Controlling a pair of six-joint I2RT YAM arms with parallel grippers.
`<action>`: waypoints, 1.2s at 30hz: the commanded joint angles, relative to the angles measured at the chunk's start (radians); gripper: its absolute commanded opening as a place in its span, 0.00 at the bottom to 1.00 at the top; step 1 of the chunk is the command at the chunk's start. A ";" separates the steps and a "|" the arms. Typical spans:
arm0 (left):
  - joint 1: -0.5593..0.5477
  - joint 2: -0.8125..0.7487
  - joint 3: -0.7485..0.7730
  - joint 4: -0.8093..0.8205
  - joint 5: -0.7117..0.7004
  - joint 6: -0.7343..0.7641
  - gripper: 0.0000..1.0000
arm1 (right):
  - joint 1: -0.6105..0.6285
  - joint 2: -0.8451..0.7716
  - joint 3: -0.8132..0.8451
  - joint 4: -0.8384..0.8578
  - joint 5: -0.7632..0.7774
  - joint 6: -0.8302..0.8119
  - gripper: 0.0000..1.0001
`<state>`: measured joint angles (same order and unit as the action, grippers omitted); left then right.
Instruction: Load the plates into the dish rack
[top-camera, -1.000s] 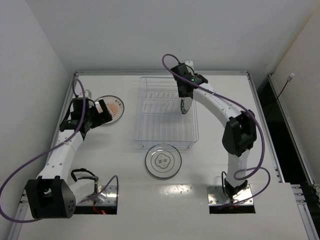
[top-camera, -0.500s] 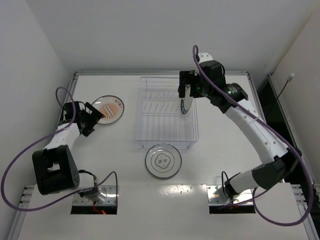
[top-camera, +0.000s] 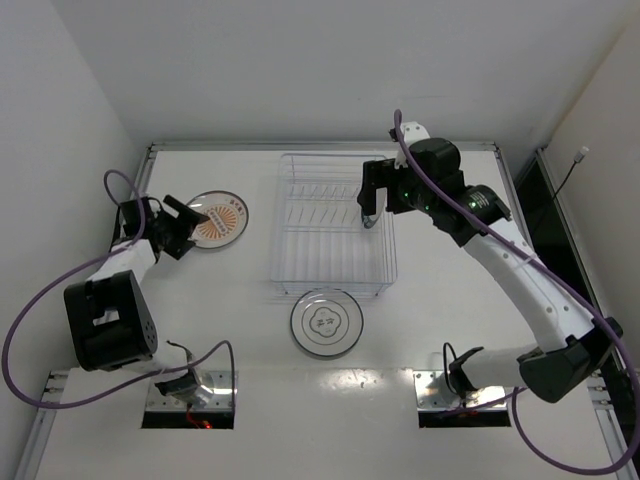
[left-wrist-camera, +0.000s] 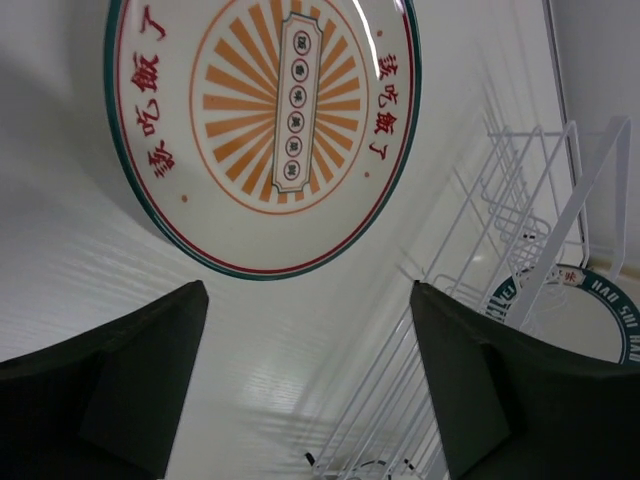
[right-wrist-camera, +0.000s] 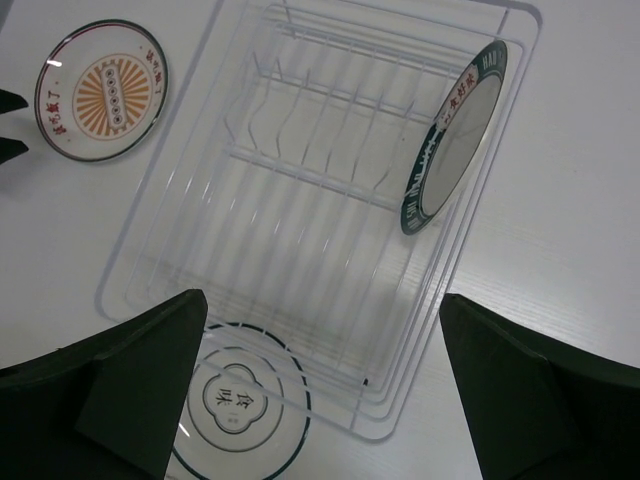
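The orange-centred plate (top-camera: 220, 218) lies flat on the table left of the dish rack (top-camera: 320, 250); it also shows in the left wrist view (left-wrist-camera: 265, 130). My left gripper (top-camera: 186, 226) is open and empty just left of it, not touching. The blue-teal rimmed plate (top-camera: 370, 212) stands on edge among the tines at the rack's right side (right-wrist-camera: 455, 140). My right gripper (top-camera: 371, 198) hangs open and empty above the rack (right-wrist-camera: 300, 230). The thin-ringed plate (top-camera: 325, 323) lies flat in front of the rack (right-wrist-camera: 235, 395).
The table is walled on the left, back and right. Purple cables loop from both arms. The rack's wire end (left-wrist-camera: 520, 200) stands to the right of the left gripper (left-wrist-camera: 308, 290).
My right gripper has lifted up and away from the blue-teal rimmed plate, which stays standing in the rack. My left arm has come down, its gripper staying just beside the orange plate.
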<state>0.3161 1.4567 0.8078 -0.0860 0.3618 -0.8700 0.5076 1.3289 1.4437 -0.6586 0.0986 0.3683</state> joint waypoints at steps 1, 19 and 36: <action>0.031 -0.022 0.004 0.003 -0.024 0.011 0.75 | -0.001 -0.039 -0.037 0.025 -0.016 -0.014 1.00; 0.069 0.152 -0.048 0.155 0.013 0.042 0.77 | -0.011 -0.189 -0.197 0.124 -0.057 -0.003 0.98; 0.028 0.353 0.165 0.037 -0.155 0.040 0.01 | -0.011 -0.175 -0.187 0.043 -0.057 -0.014 0.88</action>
<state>0.3614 1.7908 0.9230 -0.0006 0.2749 -0.8555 0.4995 1.1751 1.2446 -0.6155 0.0486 0.3588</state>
